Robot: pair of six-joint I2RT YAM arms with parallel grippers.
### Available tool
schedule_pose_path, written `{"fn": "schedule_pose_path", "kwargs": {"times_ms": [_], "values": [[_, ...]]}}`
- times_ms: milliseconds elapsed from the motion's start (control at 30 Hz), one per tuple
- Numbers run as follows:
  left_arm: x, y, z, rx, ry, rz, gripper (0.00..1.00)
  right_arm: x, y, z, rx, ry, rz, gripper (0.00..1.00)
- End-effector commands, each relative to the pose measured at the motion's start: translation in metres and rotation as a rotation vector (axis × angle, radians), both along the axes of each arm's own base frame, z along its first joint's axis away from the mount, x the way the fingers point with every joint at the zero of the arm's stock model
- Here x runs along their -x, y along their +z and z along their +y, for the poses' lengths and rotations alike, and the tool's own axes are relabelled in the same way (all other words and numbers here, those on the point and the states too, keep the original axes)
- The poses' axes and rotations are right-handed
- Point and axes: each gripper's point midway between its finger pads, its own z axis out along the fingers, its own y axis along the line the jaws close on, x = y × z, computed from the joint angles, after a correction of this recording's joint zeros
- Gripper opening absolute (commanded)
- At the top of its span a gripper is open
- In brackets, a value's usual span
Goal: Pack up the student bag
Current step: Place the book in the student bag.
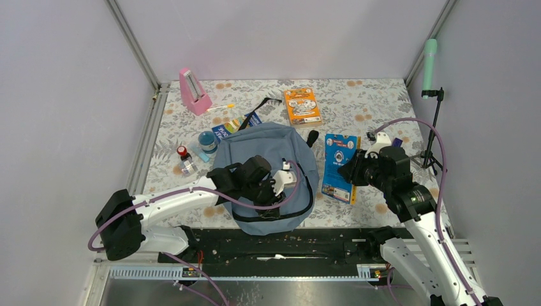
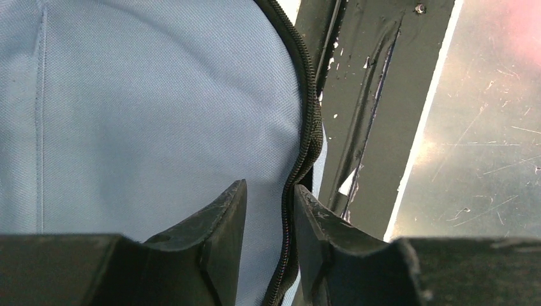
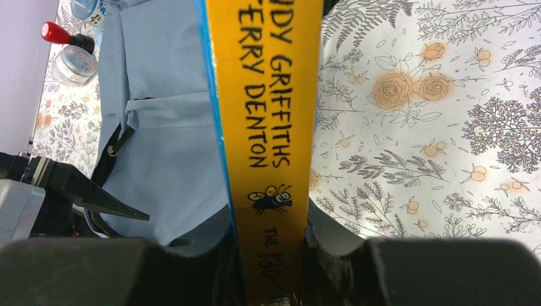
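The student bag (image 1: 265,162), grey-blue with a dark zipper, lies flat in the middle of the table. My left gripper (image 1: 281,180) is over its near half. In the left wrist view its jaws (image 2: 270,186) stand narrow on the bag's zipper edge (image 2: 311,127), with the zipper against the right finger. My right gripper (image 1: 352,171) hovers just right of the bag, shut on a blue book (image 1: 338,167). The book's yellow spine (image 3: 271,127) stands upright between the fingers (image 3: 268,213), the bag (image 3: 166,127) beyond it to the left.
An orange book (image 1: 302,106), a pink wedge-shaped case (image 1: 193,91), a pen (image 1: 220,107) and a blue leaflet (image 1: 239,125) lie behind the bag. A blue-lidded jar (image 1: 207,140) and a red-capped bottle (image 1: 184,156) stand left of it. A tripod (image 1: 431,127) stands far right.
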Motion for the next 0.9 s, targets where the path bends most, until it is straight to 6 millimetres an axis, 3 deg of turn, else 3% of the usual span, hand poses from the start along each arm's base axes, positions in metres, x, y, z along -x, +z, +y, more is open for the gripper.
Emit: {"fn": "schedule_pose_path", "kwargs": {"times_ms": [0,300,867], "values": [[-0.013,0.021,-0.011,0.065,0.025,-0.073,0.34,-0.01,0.026,0.003,-0.024,0.005,-0.099,0.0],[-0.008,0.019,-0.013,0.071,0.004,-0.049,0.31,-0.009,0.025,0.001,-0.02,-0.002,-0.104,0.0],[0.002,0.007,-0.01,0.007,-0.032,-0.12,0.37,-0.008,0.026,0.0,-0.016,-0.004,-0.116,0.0]]}}
